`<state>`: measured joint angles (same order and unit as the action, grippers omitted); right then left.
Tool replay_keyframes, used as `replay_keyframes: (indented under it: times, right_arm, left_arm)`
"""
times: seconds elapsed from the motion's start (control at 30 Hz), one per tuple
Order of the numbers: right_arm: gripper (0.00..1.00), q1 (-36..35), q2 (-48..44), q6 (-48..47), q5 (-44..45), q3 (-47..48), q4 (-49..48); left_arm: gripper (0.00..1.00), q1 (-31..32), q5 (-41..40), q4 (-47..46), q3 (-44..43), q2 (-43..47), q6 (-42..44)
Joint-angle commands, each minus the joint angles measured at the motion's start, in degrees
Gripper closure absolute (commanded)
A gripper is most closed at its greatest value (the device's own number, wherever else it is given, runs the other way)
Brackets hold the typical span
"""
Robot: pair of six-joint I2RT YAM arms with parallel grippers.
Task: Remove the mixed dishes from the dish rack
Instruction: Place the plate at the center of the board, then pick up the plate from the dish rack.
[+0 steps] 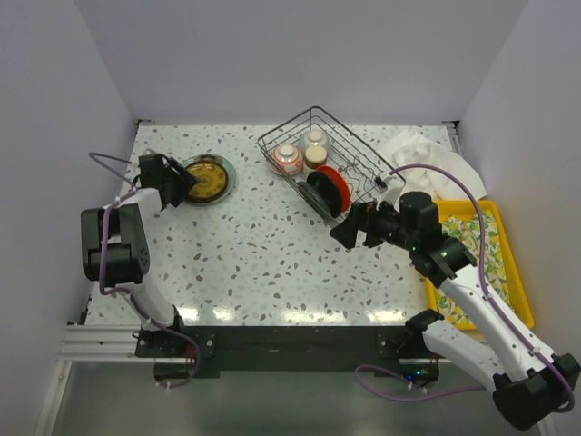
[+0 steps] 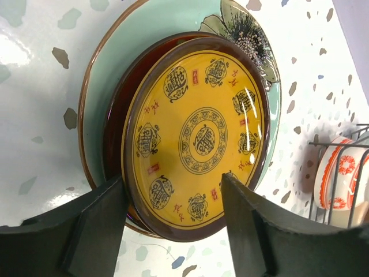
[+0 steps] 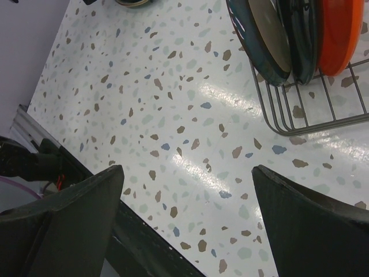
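Left gripper [image 2: 173, 190] is spread wide, and its two black fingers [image 2: 98, 225] sit on either side of the near rim of a yellow plate [image 2: 199, 138]. I honestly can't tell if the pads touch the rim or hang just above it. That plate has the only writing anywhere: rings of dark seal-style Chinese characters plus a few small red stamp marks, but nothing I can actually read. No brand labels either.

The yellow plate sits on a dark red plate [image 2: 118, 115], which sits on a teal plate [image 2: 127, 40] with a flower painted at its far edge. The whole stack lies on the speckled table [image 1: 263, 254], right under and ahead of that gripper. Off to its right, the left wrist view catches a red-patterned bowl [image 2: 337, 173] behind the wires of the dish rack [image 1: 363, 159].

Right gripper [image 3: 187, 170] is also wide open with only bare tabletop between the fingers. The rack corner is ahead and to its right, near but not touching. That view shows three plates standing on edge in the rack: a dark teal-rimmed plate [image 3: 259, 34], a black plate [image 3: 300, 34] and an orange-red plate [image 3: 343, 29] (from overhead you mostly see the black one, with the orange one behind it).

The top view shows pale cups [image 1: 315, 154] in the rack's far half, and a white cloth [image 1: 422, 154] and a yellow tray [image 1: 495, 259] beyond the right arm.
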<state>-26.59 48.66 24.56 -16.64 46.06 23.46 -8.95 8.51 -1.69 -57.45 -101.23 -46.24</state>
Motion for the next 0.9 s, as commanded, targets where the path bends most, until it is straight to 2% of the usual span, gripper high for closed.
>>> replay_keyframes:
  times: [0.0,0.3,0.53,0.67,0.87]
  right_arm:
    - [0.02,-0.04,-1.03,-0.3,1.88,2.63,0.79]
    - [0.02,-0.04,-0.24,-1.44,3.28,4.03,1.67]
    - [0.02,0.05,0.82,-3.37,7.06,5.53,3.16]
    - [0.02,-0.04,2.13,-4.78,12.32,6.84,4.83]
    - [0.01,0.05,5.65,-8.02,16.56,9.65,5.01]
  left_arm:
    - [0.27,-0.37,-1.04,4.59,-3.36,1.74,5.8]
    - [0.16,-0.28,-2.8,9.51,-5.83,4.28,12.05]
    - [0.15,-0.37,-3.94,11.62,-4.95,8.41,15.03]
    - [0.15,-0.1,-2.98,11.8,-1.8,12.36,17.14]
    - [0.14,3.57,-2.36,13.21,2.42,20.8,21.71]
